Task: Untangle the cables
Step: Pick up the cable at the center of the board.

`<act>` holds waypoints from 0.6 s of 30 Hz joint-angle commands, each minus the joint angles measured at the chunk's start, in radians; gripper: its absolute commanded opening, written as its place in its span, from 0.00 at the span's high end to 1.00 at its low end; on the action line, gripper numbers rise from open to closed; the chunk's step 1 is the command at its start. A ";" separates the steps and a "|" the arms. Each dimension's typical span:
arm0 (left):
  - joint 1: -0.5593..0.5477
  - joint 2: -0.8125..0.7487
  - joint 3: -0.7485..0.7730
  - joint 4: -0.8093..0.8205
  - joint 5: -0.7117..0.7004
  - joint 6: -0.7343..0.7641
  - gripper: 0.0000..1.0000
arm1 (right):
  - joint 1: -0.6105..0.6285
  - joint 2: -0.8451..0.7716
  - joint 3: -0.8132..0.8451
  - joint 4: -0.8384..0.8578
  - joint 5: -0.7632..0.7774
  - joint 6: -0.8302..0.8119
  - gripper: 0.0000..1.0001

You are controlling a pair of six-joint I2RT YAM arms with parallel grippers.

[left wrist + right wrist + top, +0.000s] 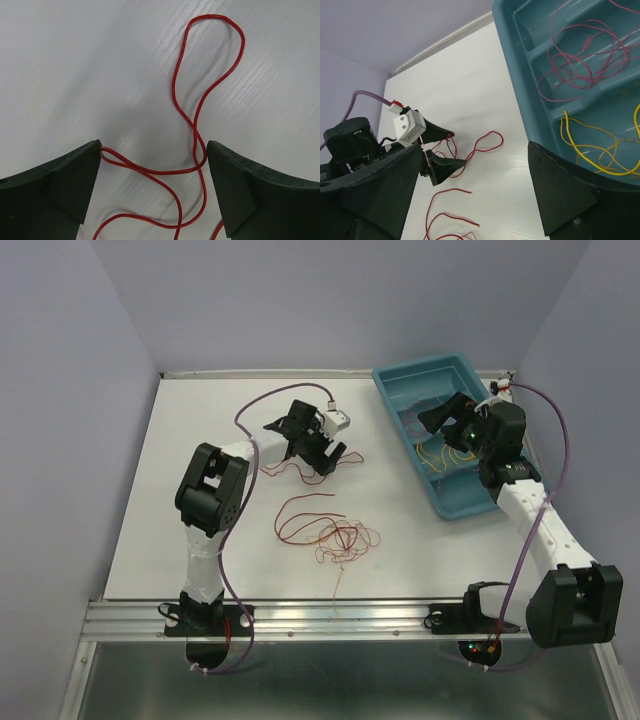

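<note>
left arm [215, 490]: reaches toward 12 o'clock over the left half of the surface [190, 540], wrist bent down.
left jaws: wide open, gripping nothing, set low over the surface.
red cable [200, 107]: lies flat on the surface between the left jaws. One long loop runs to 3 o'clock, and its strands cross near the right finger. Whether it touches either finger, I cannot tell.
tangle [338, 536]: red and orange cables looped together on the surface at about 6 o'clock from the left jaws, apart from them. One thin strand trails on toward 6 o'clock.
tray [400, 405]: teal, with dividers, at 3 o'clock from the left jaws, in the far right corner of the surface.
purple-red cables [580, 65]: loose loops in the tray's far compartments, crossing a divider.
yellow cable [585, 145]: curled in the next compartment, at 6 o'clock from the purple-red ones.
right arm [540, 530]: stretches from the near right edge toward 11 o'clock.
right jaws: open, gripping nothing, over the middle of the tray.
</note>
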 commanded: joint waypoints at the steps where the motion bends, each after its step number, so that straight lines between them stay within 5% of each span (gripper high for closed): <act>1: -0.010 -0.042 -0.038 0.028 -0.026 -0.004 0.03 | -0.001 0.010 -0.016 0.063 -0.030 0.004 0.09; 12: -0.081 -0.030 -0.044 0.030 -0.162 0.033 0.09 | -0.001 0.014 -0.018 0.064 -0.027 0.005 0.09; 15: -0.097 0.005 -0.026 -0.008 -0.182 0.054 0.38 | -0.001 0.016 -0.016 0.064 -0.032 0.005 0.09; 18: -0.096 0.028 0.009 -0.048 -0.156 0.063 0.52 | -0.001 0.017 -0.016 0.066 -0.032 0.007 0.09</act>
